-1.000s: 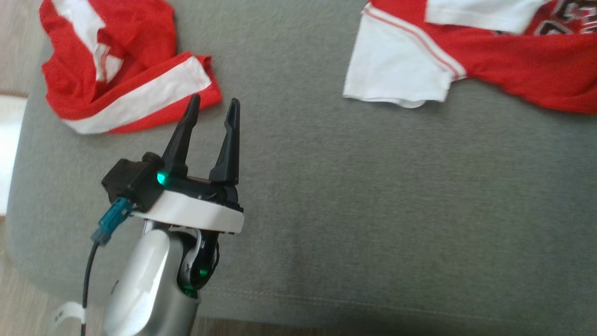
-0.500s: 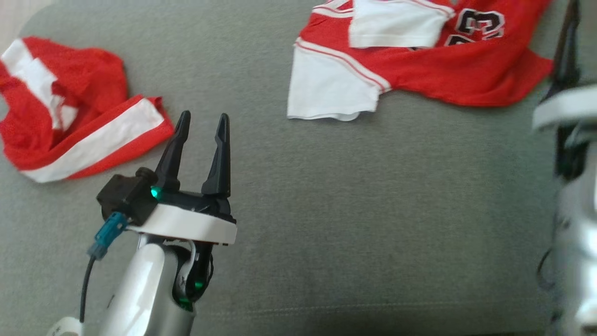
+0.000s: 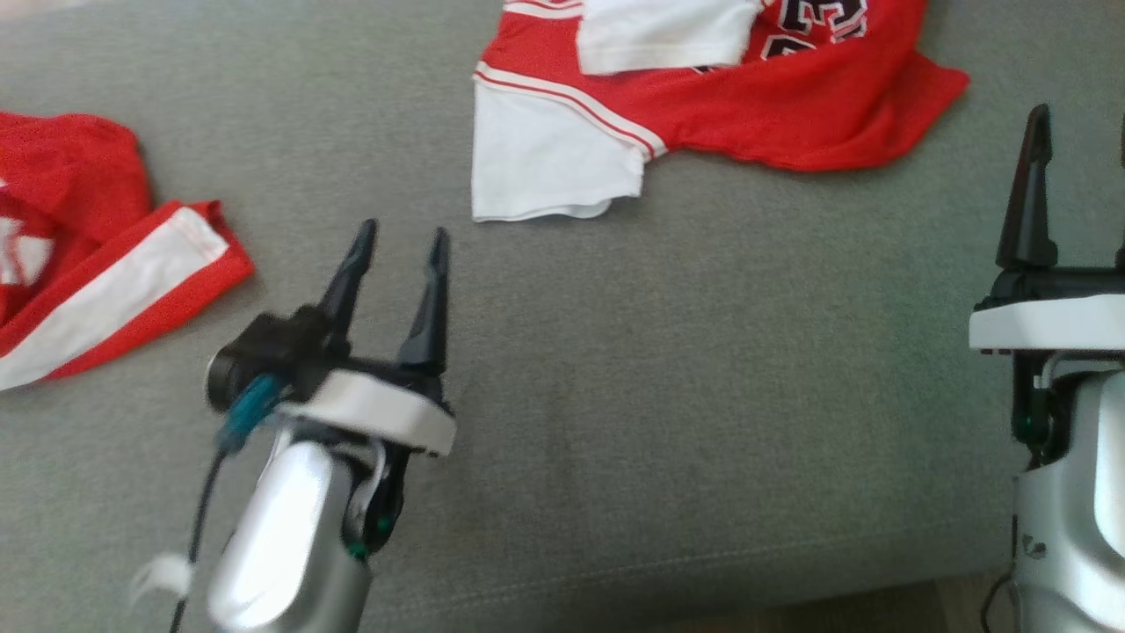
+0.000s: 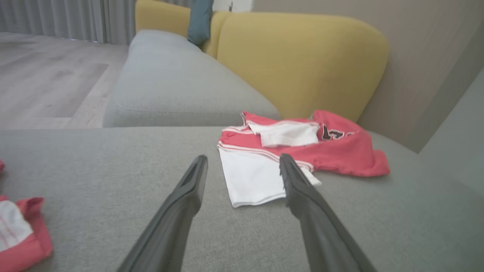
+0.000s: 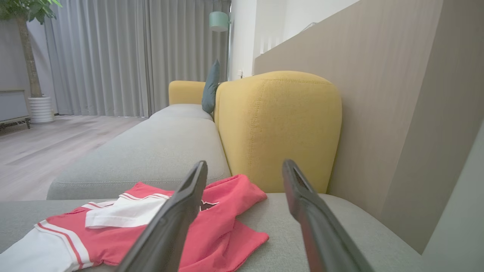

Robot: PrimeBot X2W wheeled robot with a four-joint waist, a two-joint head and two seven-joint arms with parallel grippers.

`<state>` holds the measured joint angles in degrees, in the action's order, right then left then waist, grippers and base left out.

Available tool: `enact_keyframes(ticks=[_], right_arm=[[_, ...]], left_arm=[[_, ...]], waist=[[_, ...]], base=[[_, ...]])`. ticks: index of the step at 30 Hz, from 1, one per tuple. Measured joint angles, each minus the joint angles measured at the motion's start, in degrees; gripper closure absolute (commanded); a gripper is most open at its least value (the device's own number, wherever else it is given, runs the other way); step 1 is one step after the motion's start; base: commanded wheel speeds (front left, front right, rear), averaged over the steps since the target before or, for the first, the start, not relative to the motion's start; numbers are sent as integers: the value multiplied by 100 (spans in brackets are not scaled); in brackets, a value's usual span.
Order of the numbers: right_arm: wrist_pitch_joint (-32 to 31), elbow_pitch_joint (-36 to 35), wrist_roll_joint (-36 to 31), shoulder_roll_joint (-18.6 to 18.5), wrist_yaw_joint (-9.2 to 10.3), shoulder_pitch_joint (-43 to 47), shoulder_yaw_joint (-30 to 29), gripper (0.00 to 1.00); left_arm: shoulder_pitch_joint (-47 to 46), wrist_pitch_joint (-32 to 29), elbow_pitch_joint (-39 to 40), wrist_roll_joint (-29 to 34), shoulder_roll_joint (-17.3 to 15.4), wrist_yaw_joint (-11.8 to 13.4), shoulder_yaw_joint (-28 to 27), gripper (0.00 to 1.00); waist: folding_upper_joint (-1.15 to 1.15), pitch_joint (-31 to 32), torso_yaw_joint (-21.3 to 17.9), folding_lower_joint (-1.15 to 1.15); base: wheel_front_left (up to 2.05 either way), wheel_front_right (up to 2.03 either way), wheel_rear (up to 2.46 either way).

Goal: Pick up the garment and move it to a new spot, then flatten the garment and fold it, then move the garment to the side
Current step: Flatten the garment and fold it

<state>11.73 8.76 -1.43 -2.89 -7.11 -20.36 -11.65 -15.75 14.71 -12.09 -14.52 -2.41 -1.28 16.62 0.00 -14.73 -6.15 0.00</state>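
Observation:
A crumpled red-and-white jersey [image 3: 738, 114] with black numerals lies at the far middle of the grey sofa seat [image 3: 703, 369]. A second red garment with a white stripe [image 3: 105, 281] lies bunched at the left. My left gripper [image 3: 402, 236] hovers open between them, empty, short of the jersey's white sleeve [image 3: 536, 167]. In the left wrist view the jersey [image 4: 340, 155] lies just beyond the open left gripper [image 4: 242, 160]. My right gripper [image 3: 1083, 123] is open at the right edge, near the jersey's red hem; the right wrist view has the jersey [image 5: 223, 230] below its open fingers [image 5: 189, 204].
Yellow backrest cushions [image 5: 280, 124] rise right behind the jersey, with a teal pillow [image 5: 210, 87] farther along. A beige wall [image 5: 397, 113] stands to the right. The seat's front edge [image 3: 703, 580] runs along the bottom; wooden floor [image 4: 45, 83] lies beyond the sofa.
The camera has swung right, shifting both garments left in the picture, and the right gripper has come further into view. My left gripper stays open and has tilted slightly.

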Motion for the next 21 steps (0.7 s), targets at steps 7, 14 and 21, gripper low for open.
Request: enact_keyframes(ticks=[7,14,21], right_arm=[[-98,-274,103,10,0,5,57,0],[-98,-358,193,13,0,5,160,0],[-89,-376,213,14,0,6,178,0]], left_arm=[[-1124,-314,-1626,321,19,-29,323,0],[-1941,-748,-2820,416,8,-15,347,0],[-2302,-860,-3473,428,-25,35,375,0]], waist=[[0,-246,-296,0],[0,-457,-624,0],[0,-556,-787,0]], base=[[0,0,0],[0,0,0],[0,0,0]])
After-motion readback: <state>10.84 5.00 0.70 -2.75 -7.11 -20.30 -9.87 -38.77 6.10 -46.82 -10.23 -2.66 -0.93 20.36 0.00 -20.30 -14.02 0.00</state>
